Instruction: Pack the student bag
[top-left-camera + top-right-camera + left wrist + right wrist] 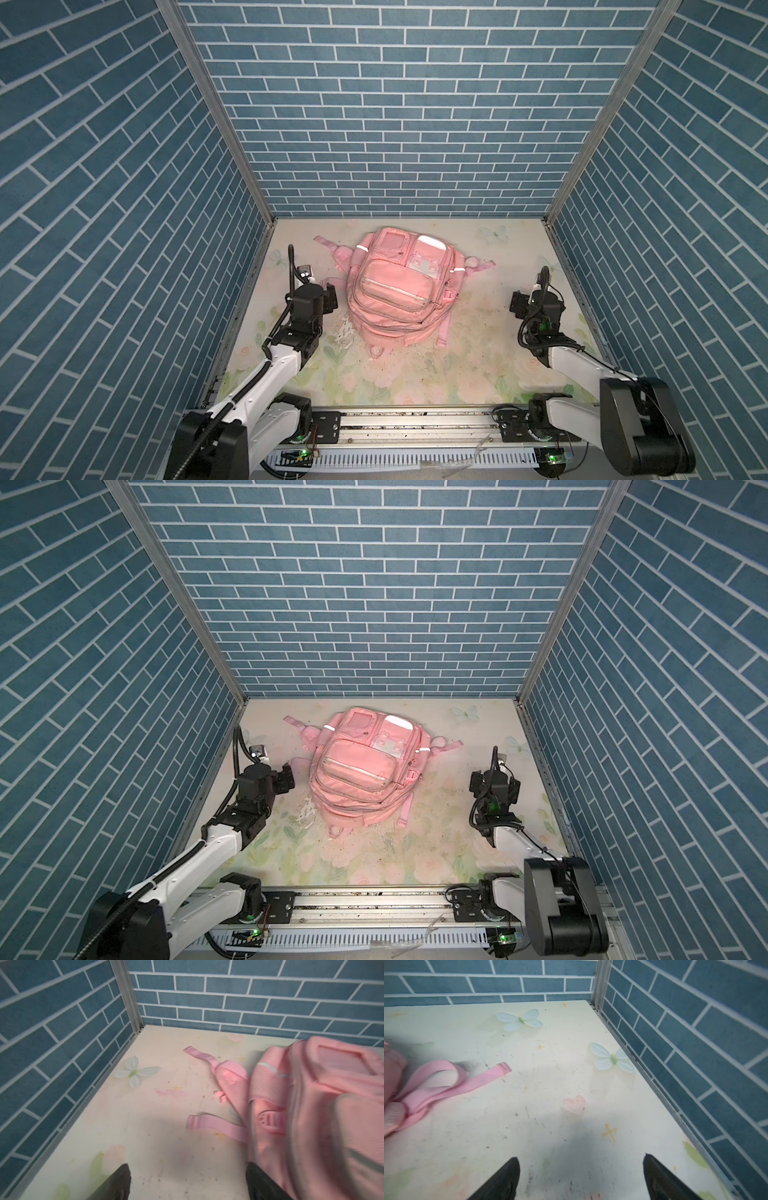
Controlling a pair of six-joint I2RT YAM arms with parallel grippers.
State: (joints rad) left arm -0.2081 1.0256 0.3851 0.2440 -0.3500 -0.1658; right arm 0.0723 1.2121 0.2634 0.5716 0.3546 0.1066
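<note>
Front rail: the rail (415, 419) at the near edge carries both arm bases
Left tool: the left tool (187, 1167) stands wide with nothing between its jaws, just beside the left flank of the student bag (311, 1105); whether it brushes the fabric I cannot tell
Right tool: the right tool (581, 1157) is wide and empty too, well apart from the bag, over bare table (529, 1105)
Bag: it lies front up on the middle of the table, looking full, front pockets seemingly zipped, straps (446, 1082) splayed to both sides
Loose items: none visible on the table
Progress: I judge the packing done or all but done; at most a zip check is left
Back wall: blue brick wall (415, 124), nothing against it
</note>
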